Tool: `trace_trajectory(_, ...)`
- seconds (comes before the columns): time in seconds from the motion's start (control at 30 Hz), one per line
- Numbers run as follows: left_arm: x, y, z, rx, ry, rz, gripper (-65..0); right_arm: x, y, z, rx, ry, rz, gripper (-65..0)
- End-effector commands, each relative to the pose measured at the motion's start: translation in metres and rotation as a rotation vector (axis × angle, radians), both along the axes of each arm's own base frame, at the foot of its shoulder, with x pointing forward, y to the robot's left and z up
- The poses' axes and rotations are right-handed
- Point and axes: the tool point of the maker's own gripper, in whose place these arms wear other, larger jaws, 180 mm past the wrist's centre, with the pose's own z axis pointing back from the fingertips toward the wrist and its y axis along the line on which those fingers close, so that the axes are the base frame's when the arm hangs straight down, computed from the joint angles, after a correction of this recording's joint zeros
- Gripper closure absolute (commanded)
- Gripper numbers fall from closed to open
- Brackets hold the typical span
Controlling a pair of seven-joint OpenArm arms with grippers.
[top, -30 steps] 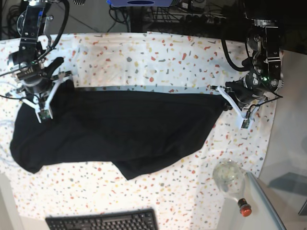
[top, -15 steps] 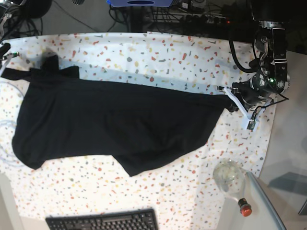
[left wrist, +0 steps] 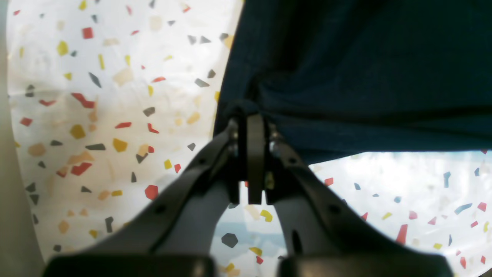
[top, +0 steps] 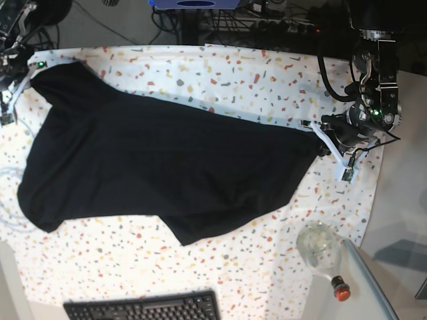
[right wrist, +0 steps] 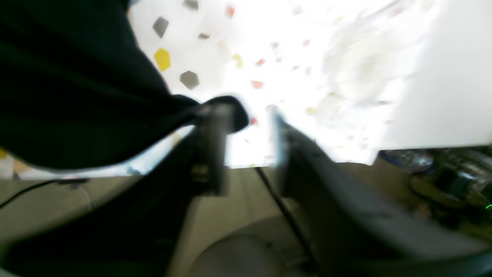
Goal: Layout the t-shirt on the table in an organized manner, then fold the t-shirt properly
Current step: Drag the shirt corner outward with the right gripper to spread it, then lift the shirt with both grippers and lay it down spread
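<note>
Base view: black t-shirt point(top: 160, 173) spread wide across the speckled table point(top: 227, 73), one corner drawn up to the far left edge, the opposite end stretched to the right side. Keyboard point(top: 143, 308) at the near edge, a clear glass bulb-like object point(top: 319, 245) with a red cap near the right corner; neither touching the cloth.

Left wrist view, not readable from the base: left gripper point(left wrist: 251, 127) with jaws pressed together, pinching a bunched edge of the t-shirt point(left wrist: 365, 69); fabric pulled taut away from the pinch, table flecks sharp underneath.

Right wrist view, blurred: right gripper point(right wrist: 242, 111) with jaws standing apart, a clear gap between them; a fold of t-shirt point(right wrist: 69, 88) draped against one finger point(right wrist: 211, 127), not clamped as far as blur allows. In the base view only a sliver of that gripper point(top: 13, 87) at the left border.

Against the earlier base frames: left-hand corner of the shirt now higher and further toward the far left corner; right arm gone almost out of frame, jaws parted where they were closed; left gripper's end nearly unmoved.

No brands, labels or legible writing anywhere.
</note>
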Motion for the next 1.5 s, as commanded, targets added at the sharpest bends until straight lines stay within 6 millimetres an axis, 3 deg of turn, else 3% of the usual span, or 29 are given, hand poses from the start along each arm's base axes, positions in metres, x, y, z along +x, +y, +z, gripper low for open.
trace_trajectory(0.0,0.01,0.004,0.012,0.005,-0.048,0.003,0.0,0.009,-0.005,0.019,-0.041,-0.053,0.013,-30.2)
trace_trajectory(0.07,0.01,0.004,0.012,0.005,-0.047,0.002,0.0,0.015,0.006,0.035,-0.06,-0.095,0.042,-30.3)
trace_trajectory(0.13,0.01,0.004,0.012,0.005,-0.047,0.002,0.0,0.022,0.028,0.038,-0.045,-0.112,0.098,-27.6)
trace_trajectory(0.23,0.01,0.003,0.012,0.004,-0.049,0.001,0.0,0.036,0.068,0.027,0.018,-0.103,0.207,-25.4)
trace_trajectory(0.5,0.01,0.003,0.012,0.002,-0.049,0.002,0.0,0.062,0.202,0.011,0.161,-0.122,0.547,-24.9)
trace_trajectory(0.67,0.01,0.004,0.012,0.007,-0.049,0.001,0.0,0.054,0.239,-0.009,0.143,-0.141,0.574,-25.2)
trace_trajectory(0.77,0.01,0.005,0.012,0.012,-0.045,0.002,0.0,0.05,0.242,-0.028,0.09,-0.153,0.554,-25.5)
trace_trajectory(0.93,0.01,0.007,0.012,0.014,-0.046,0.003,0.0,0.05,0.228,-0.052,-0.014,-0.21,0.495,-28.2)
trace_trajectory(1.13,0.01,0.009,0.013,0.018,-0.047,0.007,0.0,0.042,0.211,-0.063,-0.095,-0.199,0.446,-32.7)
trace_trajectory(1.3,0.01,0.007,0.012,0.017,-0.046,0.002,0.0,0.035,0.211,-0.07,-0.093,-0.177,0.444,-32.7)
trace_trajectory(1.37,0.01,0.007,0.012,0.017,-0.046,0.002,0.0,0.042,0.208,-0.073,-0.102,-0.176,0.445,-32.3)
trace_trajectory(1.47,0.01,0.007,0.012,0.017,-0.045,0.001,0.0,0.04,0.193,-0.083,-0.12,-0.144,0.415,-32.0)
